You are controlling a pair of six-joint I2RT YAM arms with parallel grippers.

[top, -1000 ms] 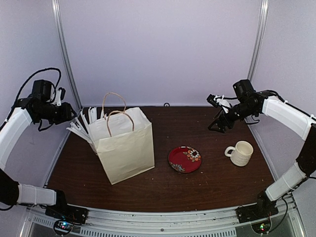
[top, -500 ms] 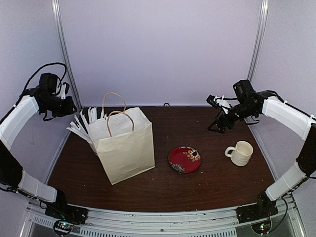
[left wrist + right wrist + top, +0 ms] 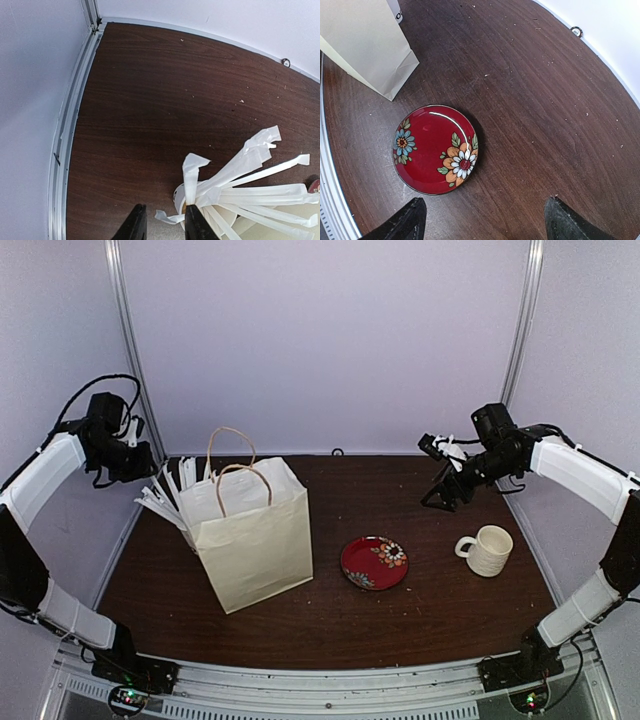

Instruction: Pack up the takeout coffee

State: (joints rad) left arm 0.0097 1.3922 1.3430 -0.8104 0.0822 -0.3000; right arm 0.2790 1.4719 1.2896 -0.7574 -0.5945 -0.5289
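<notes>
Surface (image 3: 420, 620) first: dark wood is stretching wide, and the tan paper bag (image 3: 255, 550) is standing upright left of centre with its open top and handles facing up. Up at the back-left corner the left hand (image 3: 166, 210) is hanging high, fingers drawn narrow with the end of a white stick showing between them. Far right, the right hand (image 3: 485, 200) is hovering spread wide and carrying nothing. The red floral plate (image 3: 374, 562) is sitting just right of the bag, and the cream ribbed mug (image 3: 488, 550) is standing further right, well apart. The cup of white sticks (image 3: 220, 190) is crowding the bag's back-left corner, close below the left hand.

As for the takeout coffee, it is not showing plainly. From the right wrist, a white cup foot (image 3: 395, 11) with a dark printed letter is peeking past the bag's far edge, and I cannot tell whether that is the coffee or the stick cup. No black lid is showing.

Handling, as I am reading it: a paper cup is going to be light, soft-walled, crushable, and sloshy if full. Gripping gently around the upper body, just under the lid, and keeping it upright is looking safest.

Room: the centre and near wood are lying open for a carry. The metal rail (image 3: 67, 125) and side wall are hemming in the left hand, and the sticks and bag handles are waiting to snag.
</notes>
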